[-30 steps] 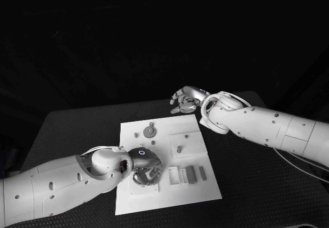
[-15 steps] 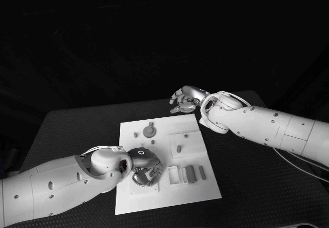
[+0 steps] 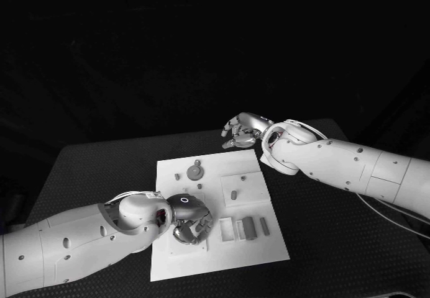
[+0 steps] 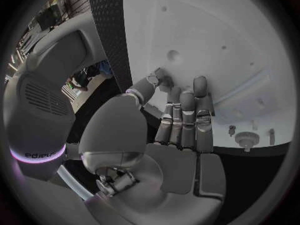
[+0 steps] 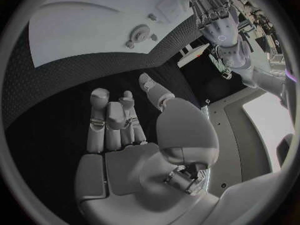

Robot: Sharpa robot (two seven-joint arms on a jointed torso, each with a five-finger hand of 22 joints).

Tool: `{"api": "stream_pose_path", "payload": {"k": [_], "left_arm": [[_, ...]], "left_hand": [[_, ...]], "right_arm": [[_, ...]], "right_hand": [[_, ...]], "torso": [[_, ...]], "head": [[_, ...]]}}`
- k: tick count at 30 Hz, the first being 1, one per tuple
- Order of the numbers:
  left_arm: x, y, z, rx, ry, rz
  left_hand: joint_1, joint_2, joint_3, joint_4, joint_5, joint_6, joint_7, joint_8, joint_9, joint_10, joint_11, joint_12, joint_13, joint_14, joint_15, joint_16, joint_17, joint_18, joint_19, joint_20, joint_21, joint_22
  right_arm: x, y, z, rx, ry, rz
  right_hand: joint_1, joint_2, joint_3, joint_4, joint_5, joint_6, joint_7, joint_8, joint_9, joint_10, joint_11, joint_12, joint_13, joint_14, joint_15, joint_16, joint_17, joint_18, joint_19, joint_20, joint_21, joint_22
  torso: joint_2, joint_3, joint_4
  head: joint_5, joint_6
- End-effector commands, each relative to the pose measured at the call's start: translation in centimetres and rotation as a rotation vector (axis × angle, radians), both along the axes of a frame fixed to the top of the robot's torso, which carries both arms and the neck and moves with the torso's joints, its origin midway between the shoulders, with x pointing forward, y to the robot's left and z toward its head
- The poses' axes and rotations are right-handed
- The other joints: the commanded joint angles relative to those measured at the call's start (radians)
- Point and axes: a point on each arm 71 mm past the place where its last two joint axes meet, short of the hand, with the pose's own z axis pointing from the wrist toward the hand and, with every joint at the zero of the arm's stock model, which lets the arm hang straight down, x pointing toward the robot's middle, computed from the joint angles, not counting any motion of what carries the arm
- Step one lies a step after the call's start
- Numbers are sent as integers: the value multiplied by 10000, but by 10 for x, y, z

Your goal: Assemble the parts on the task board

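Note:
The white task board [image 3: 255, 248] lies in the middle of the black table. On its far half sit a round gear-like part [image 3: 196, 171] and a few small pegs [image 3: 233, 194]. Three oblong parts [image 3: 248, 228] lie side by side near its right edge. My left hand [image 3: 188, 220] is low over the board's near left area. In the left wrist view its fingers [image 4: 181, 110] lie straight and close together with tips at the board [image 4: 206, 45], and I see a grey part held between them and the thumb. My right hand [image 3: 242, 131] hovers beyond the board's far edge, fingers loosely bent [image 5: 109, 120] and empty.
Black table [image 3: 340, 236] surrounds the board on all sides, with bare room to its right and left. The right forearm [image 3: 340, 164] crosses above the table's far right corner. The right wrist view shows the gear part [image 5: 136, 35] and my left hand [image 5: 215, 15] farther off.

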Motion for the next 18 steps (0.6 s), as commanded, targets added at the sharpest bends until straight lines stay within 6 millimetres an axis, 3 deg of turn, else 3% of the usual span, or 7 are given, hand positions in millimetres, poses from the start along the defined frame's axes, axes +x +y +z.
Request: {"api": "stream_pose_path", "payload": {"k": [1, 7, 18], "left_arm": [[0, 0, -1, 65, 22, -129], [0, -1, -1, 139, -126, -217], [0, -1, -1, 57, -215, -302]], "left_hand": [[96, 197, 102, -13, -2, 178, 27, 89, 28, 15, -35, 79, -22, 10, -30, 46, -9, 164, 63, -21, 76, 228], [219, 412, 193, -64, -2, 399, 62, 195, 36, 95, -71, 120, -65, 49, -62, 82, -11, 165, 94, -40, 119, 234], [256, 580, 216, -80, -3, 693, 68, 321, 34, 217, -113, 142, -152, 113, -103, 131, -15, 147, 133, -74, 191, 239]], "right_arm": [[-1, 1, -1, -16, 47, 126], [-1, 1, -1, -8, 55, 123], [-1, 1, -1, -8, 61, 114]], "right_hand": [[-95, -16, -28, 30, 56, -84, 169, -44, 13, -23, 41, 29, -12, -46, 23, -14, 10, 304, 5, -70, -57, 79], [-99, -16, -27, 31, 56, -83, 169, -45, 14, -24, 41, 31, -14, -46, 23, -14, 10, 304, 7, -70, -58, 79], [-108, -12, -23, 33, 56, -83, 168, -46, 14, -25, 41, 35, -19, -46, 23, -14, 10, 304, 9, -72, -60, 80]], "torso": [[1, 5, 4], [1, 4, -2], [3, 3, -4]], "head": [[5, -4], [12, -5], [15, -24]]}}
